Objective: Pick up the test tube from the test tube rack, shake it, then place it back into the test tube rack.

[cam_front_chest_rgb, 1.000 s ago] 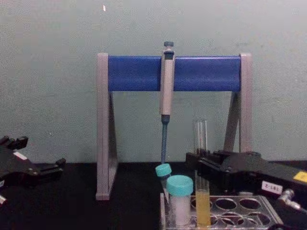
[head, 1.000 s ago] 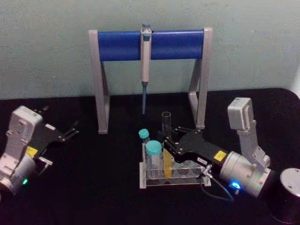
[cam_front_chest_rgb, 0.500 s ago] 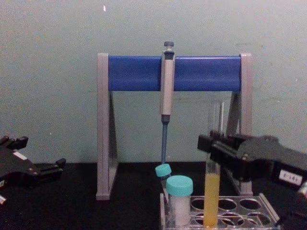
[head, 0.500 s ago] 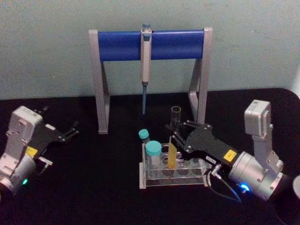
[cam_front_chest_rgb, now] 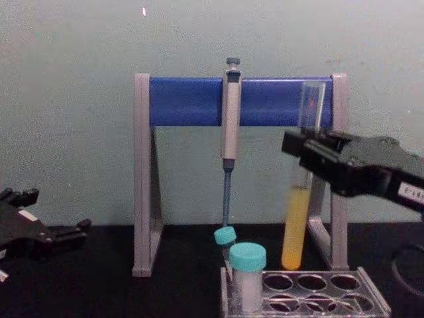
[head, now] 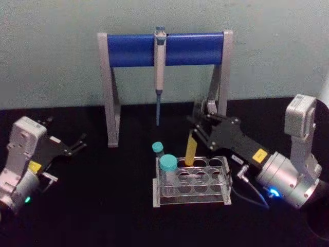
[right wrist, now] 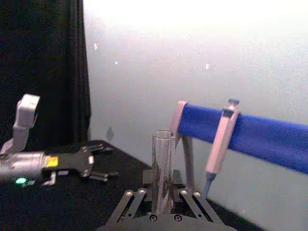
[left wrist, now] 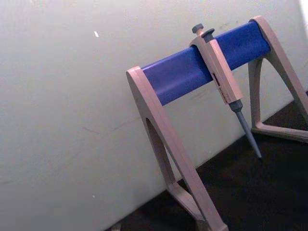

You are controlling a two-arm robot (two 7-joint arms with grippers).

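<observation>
One right tool [cam_front_chest_rgb: 303,151] holds tube [cam_front_chest_rgb: 296,225] clear above rack [head: 191,199].

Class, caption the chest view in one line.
Right gripper holds the yellow-filled test tube above the rack; left gripper parked.

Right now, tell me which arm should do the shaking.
Right. The right gripper is shut on the test tube, held just above the test tube rack. The left gripper sits open at the table's left side, far from both.
</observation>
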